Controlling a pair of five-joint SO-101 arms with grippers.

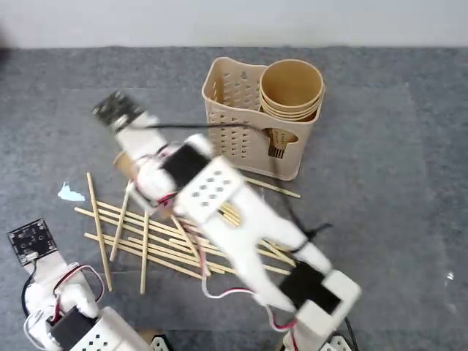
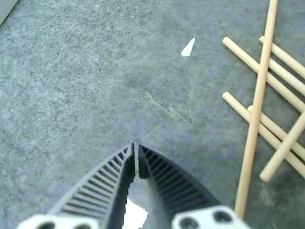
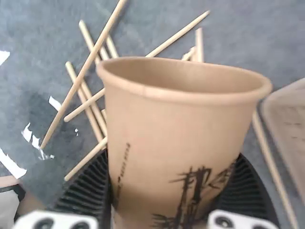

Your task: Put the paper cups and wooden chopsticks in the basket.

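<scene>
Several stacked cups (image 1: 291,89) sit in the basket (image 1: 232,124); the right hand (image 3: 167,191) clamps another cup (image 3: 181,124); the left hand (image 2: 136,155) is closed, empty.

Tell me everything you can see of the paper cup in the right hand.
The paper cup is brown paper with a rolled rim and dark print low on its wall. The right hand is shut on its lower body, ribbed black fingers on either side, rim pointing away, over chopsticks. Its inside is partly visible.
</scene>
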